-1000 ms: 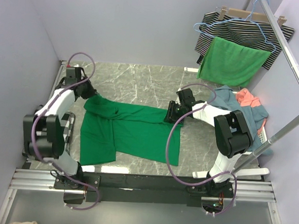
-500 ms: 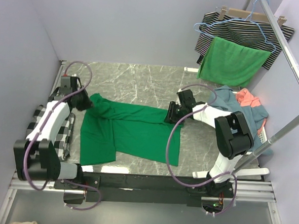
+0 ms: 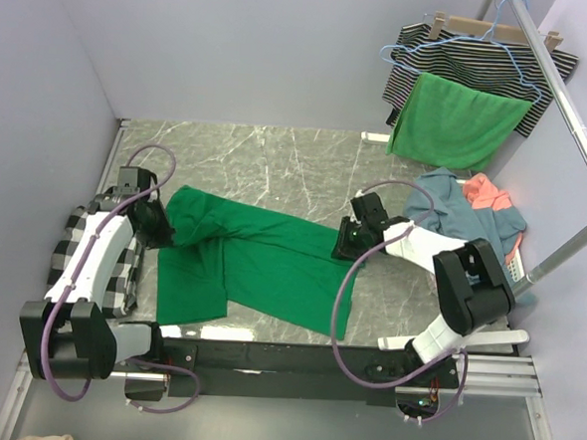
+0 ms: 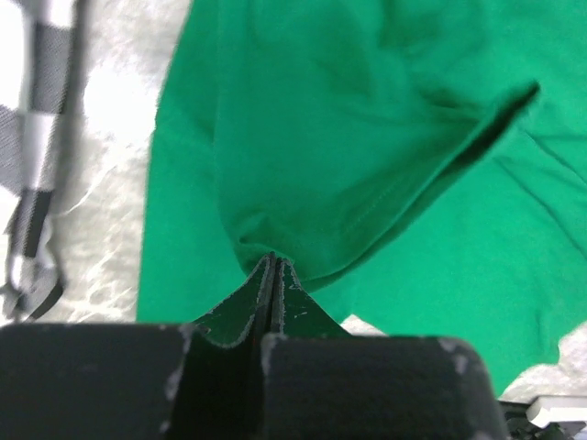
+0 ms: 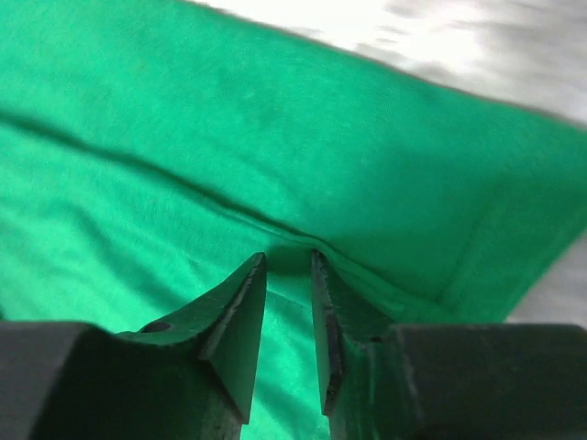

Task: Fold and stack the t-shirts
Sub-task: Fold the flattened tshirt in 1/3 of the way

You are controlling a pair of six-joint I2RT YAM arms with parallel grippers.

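Note:
The emerald green t-shirt [image 3: 271, 268] lies spread on the marble table [image 3: 277, 159], partly folded over itself at its left. My left gripper [image 3: 158, 227] is at the shirt's left end, shut on a bunched fold of the green t-shirt [image 4: 367, 137]; its fingertips [image 4: 272, 261] meet with cloth pinched between them. My right gripper [image 3: 344, 245] rests on the shirt's right edge. Its jaws [image 5: 287, 257] stand a narrow gap apart, astride a raised hem line of the shirt [image 5: 275, 119]. A dusty blue t-shirt [image 3: 453, 215] and a coral t-shirt [image 3: 487, 192] lie heaped at the right.
A brighter green cloth [image 3: 457, 125] and a striped garment [image 3: 483, 62] hang from a rack [image 3: 569, 117] at the back right. A black-and-white checked cloth [image 3: 73, 236] lies along the left wall, also in the left wrist view [image 4: 37, 137]. Bare marble [image 5: 477, 46] shows beyond the shirt.
My left gripper has pulled the shirt's left end toward the near edge. My right gripper has moved nearer along the right edge, its jaws have narrowed, and the shirt's right side has shifted.

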